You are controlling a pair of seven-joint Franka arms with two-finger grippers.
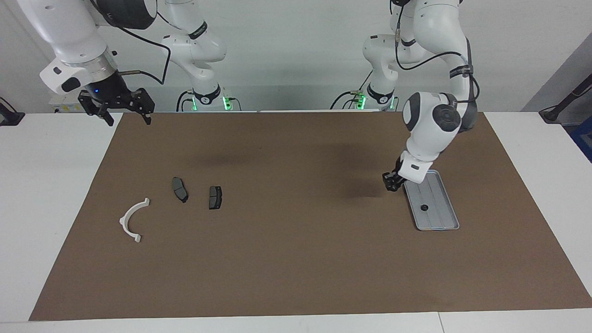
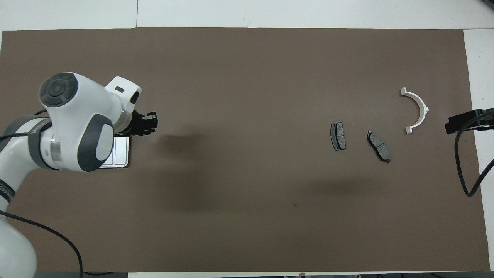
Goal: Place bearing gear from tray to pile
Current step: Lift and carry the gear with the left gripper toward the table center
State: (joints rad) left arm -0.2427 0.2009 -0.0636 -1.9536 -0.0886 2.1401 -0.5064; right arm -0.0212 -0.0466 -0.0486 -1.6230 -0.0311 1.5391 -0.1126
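Observation:
The silver ridged tray point(image 1: 439, 215) point(image 2: 120, 153) lies toward the left arm's end of the brown mat. A small dark bearing gear point(image 1: 423, 207) rests in it; the left arm hides it in the overhead view. My left gripper point(image 1: 391, 181) point(image 2: 149, 122) hangs low over the mat, just off the tray's corner nearer the robots. It seems to hold something I cannot make out. The pile lies toward the right arm's end: a white half-ring bracket point(image 1: 133, 220) point(image 2: 419, 111) and two dark brake pads point(image 1: 180, 189) point(image 1: 215, 197) point(image 2: 338, 136) point(image 2: 379, 146). My right gripper point(image 1: 129, 122) point(image 2: 467, 120) waits open, raised over the mat's edge.
The brown mat point(image 1: 296, 259) covers most of the white table. A black cable point(image 2: 463, 166) hangs from the right arm over the mat's end near the bracket.

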